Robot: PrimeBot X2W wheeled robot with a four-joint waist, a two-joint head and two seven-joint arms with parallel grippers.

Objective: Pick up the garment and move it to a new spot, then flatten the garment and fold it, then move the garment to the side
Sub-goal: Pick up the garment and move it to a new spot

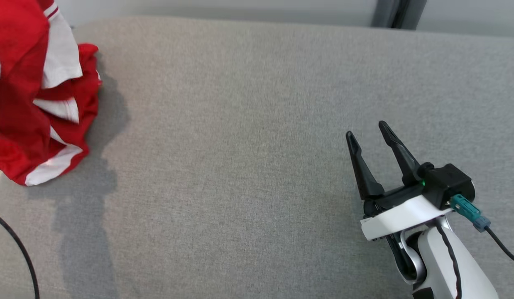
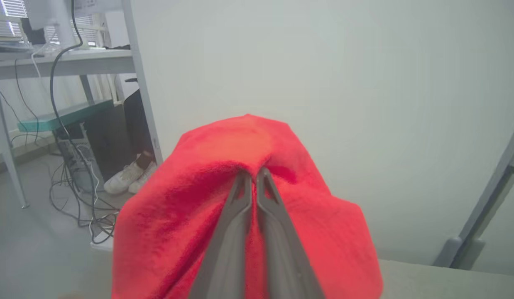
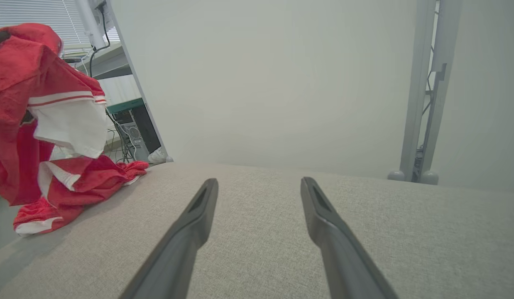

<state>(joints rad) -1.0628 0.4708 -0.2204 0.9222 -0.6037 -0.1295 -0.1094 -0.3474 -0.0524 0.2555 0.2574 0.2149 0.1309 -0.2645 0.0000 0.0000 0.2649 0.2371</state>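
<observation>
1. The pick-up step was in hand. The left claw (image 2: 253, 176) was pinched tight on a fold of the red and white garment (image 1: 28, 104), which draped over its fingers and hung below it, the lower part bunched on the grey padded surface (image 1: 257, 166).
2. The right claw (image 1: 366, 129) stood wide apart and held nothing, with the garment far to its left.
3. Next, I judged, the left claw needed to lift the cloth clear and carry it to the bare middle, ahead of the right claw.
4. Nothing lay in that path. Beyond the left claw were a wall, cables (image 2: 80, 203) and white shoes (image 2: 128, 180) on the floor. How much cloth trailed off the edge was hard to tell.
</observation>
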